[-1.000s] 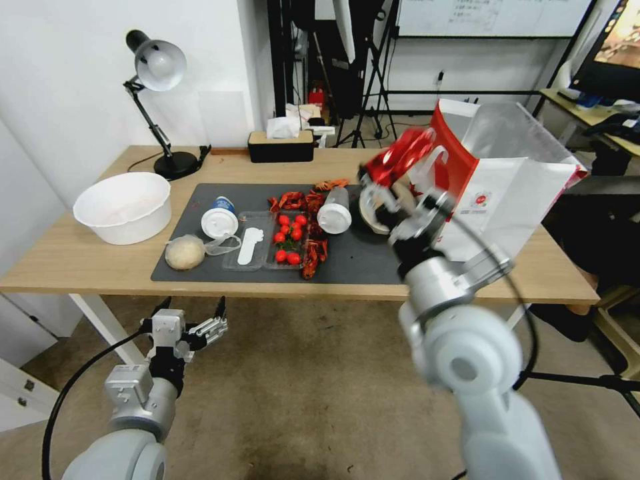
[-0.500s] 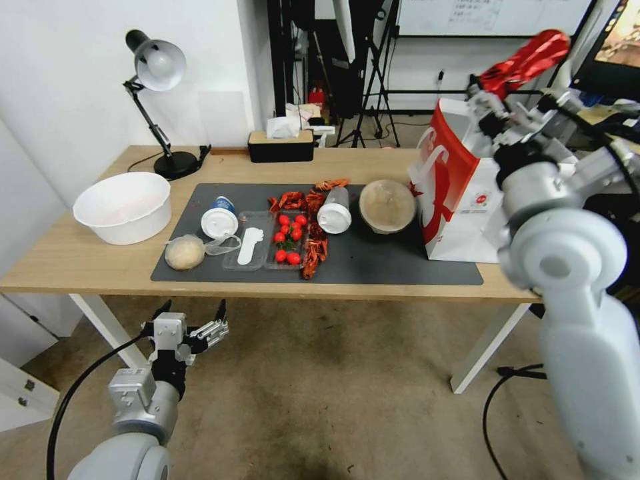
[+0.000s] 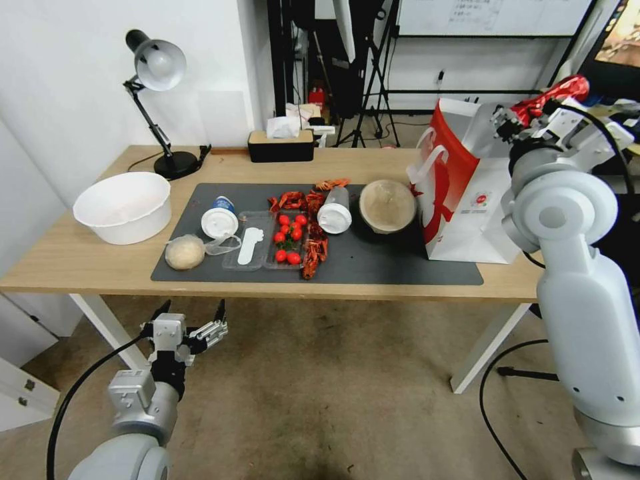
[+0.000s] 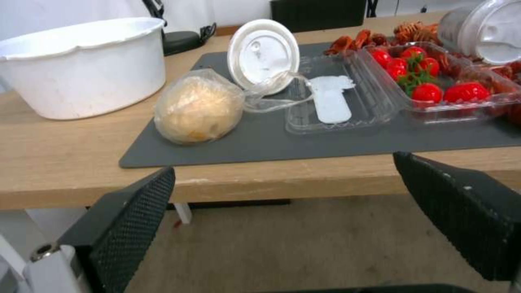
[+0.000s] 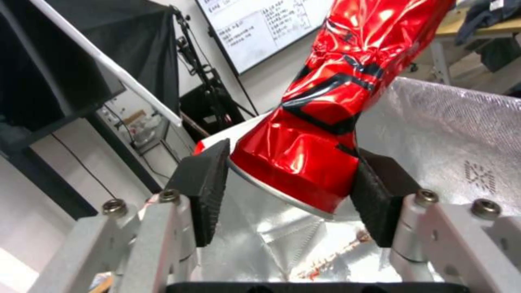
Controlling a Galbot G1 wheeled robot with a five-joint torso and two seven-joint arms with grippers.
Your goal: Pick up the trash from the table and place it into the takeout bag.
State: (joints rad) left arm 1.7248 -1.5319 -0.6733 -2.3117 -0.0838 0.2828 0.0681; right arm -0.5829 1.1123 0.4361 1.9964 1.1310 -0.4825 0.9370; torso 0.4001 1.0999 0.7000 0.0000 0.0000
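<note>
One piece of the trash, the crumpled red foil packet, sat pinched in my right gripper (image 5: pixel 287 191), the two black pads (image 5: pixel 203 191) pressed against opposite sides of its lower end, close to the edge. I held it directly above the open mouth of the takeout bag (image 3: pixel 467 200), whose silver lining lay just beneath the packet in the right wrist view. Judging by its dents and creases, the packet was thin, light and already crumpled; it would yield further under a hard squeeze and its glossy skin looked slick, so the flattened end seemed the soundest place to hold it.

My left gripper (image 3: pixel 189 327) hung below the front edge of the counter (image 3: pixel 80 260), well to the left of the bag, jaws spread and empty.

Most other things lay on the grey mat (image 3: pixel 373 263) to the left of the bag. Nearest it was the brown-lidded bowl (image 3: pixel 387 206), probably rigid but wide, best taken across its rim. Farther left lay the white-lidded cup (image 3: pixel 335 212) on its side, then the blue-white cup (image 3: pixel 219 217), both likely light and easily crushed, best gripped around the body. Farthest from the bag sat the clear bag with its beige lump (image 4: pixel 198 106), soft and slippery-looking; its knotted neck looked the surest hold.
</note>
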